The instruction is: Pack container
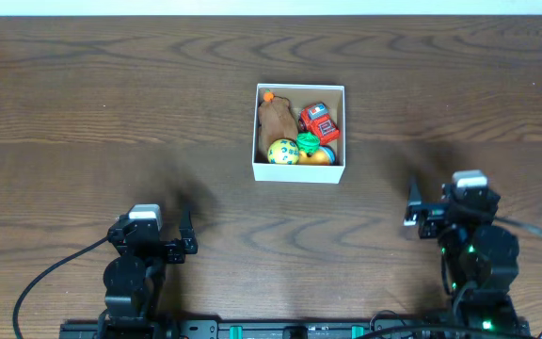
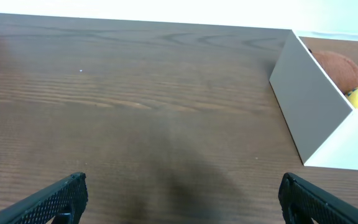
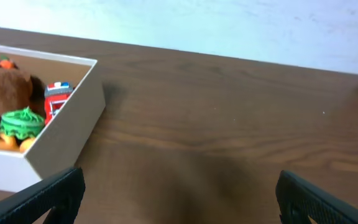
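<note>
Your left fingers (image 2: 53,198) are spread wide and hold nothing, well above the counter (image 2: 135,93), with the container (image 2: 309,106) ahead to their right. Your right fingers (image 3: 50,194) are spread just as wide and hold nothing, with the container ahead to their left. It sits mid-counter, well apart from both arms, and holds a brown plush toy (image 1: 277,120), a red truck (image 1: 319,122), a yellow ball (image 1: 282,152) and a green piece (image 1: 309,143).

Dark brown wood-grain table (image 1: 83,94), matte, grain running side to side. Beyond its far edge, a plain pale backdrop (image 3: 229,25), brightly lit; wall or floor cannot be told. Lighting even; soft shadows on the tabletop.
</note>
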`<action>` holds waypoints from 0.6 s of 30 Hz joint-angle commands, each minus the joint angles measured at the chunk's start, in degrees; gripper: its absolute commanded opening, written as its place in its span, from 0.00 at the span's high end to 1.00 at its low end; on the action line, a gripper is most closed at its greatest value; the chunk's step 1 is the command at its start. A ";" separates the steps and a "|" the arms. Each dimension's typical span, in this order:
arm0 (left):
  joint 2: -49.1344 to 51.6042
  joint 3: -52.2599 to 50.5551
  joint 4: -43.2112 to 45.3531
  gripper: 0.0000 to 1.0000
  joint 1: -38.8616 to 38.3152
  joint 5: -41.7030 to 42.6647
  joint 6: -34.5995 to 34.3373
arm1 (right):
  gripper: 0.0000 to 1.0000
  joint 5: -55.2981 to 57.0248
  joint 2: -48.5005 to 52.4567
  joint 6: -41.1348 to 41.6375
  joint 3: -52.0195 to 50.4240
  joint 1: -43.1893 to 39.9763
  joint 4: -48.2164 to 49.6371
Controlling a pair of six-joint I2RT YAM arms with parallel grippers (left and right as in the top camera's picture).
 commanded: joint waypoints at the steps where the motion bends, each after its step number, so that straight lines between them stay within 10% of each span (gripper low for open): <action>1: -0.37 -1.20 -0.17 0.02 0.28 0.61 -0.50 | 0.01 -1.33 -4.72 -2.29 -3.13 0.39 0.37; 18: -0.37 -1.20 -0.17 0.02 0.28 0.61 -0.50 | 0.01 -2.38 -20.68 -2.25 -13.84 0.31 0.98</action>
